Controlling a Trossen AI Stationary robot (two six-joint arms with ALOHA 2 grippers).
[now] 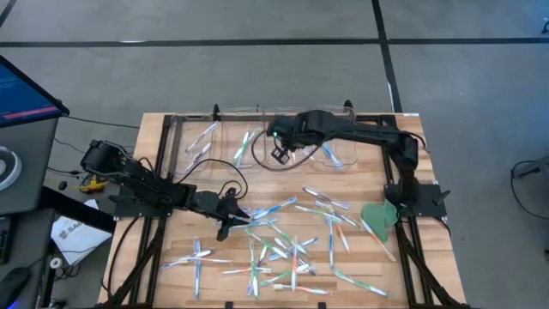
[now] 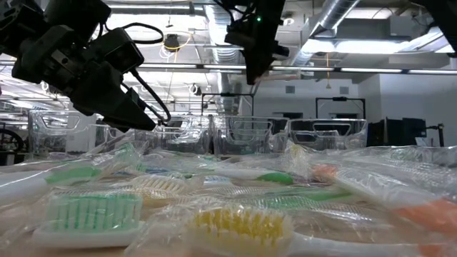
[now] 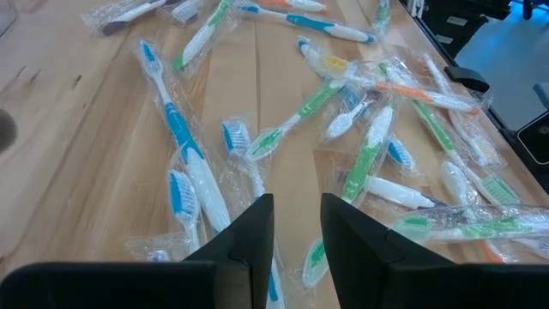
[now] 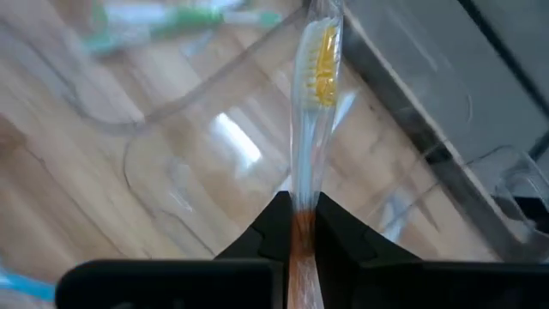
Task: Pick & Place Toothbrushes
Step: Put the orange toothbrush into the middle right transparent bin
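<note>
Yellow-bristled toothbrush [image 4: 316,77] in right pincer [image 4: 298,215] above clear bin's rim [image 4: 403,103].

Setting: robotics lab or test bay in an open industrial hall. Evidence, low view: exposed silver ducting [image 2: 400,18] and pipes under the ceiling, long strip lights, dark equipment frames far back. High view: grey floor [image 1: 257,21] marked with dark tape lines; wooden surface [image 1: 154,257] on a black metal frame carrying two arms; a monitor [image 1: 26,90] with a lit screen, cables and papers beside it. Row of clear bins [image 1: 257,129] along the far edge.
</note>
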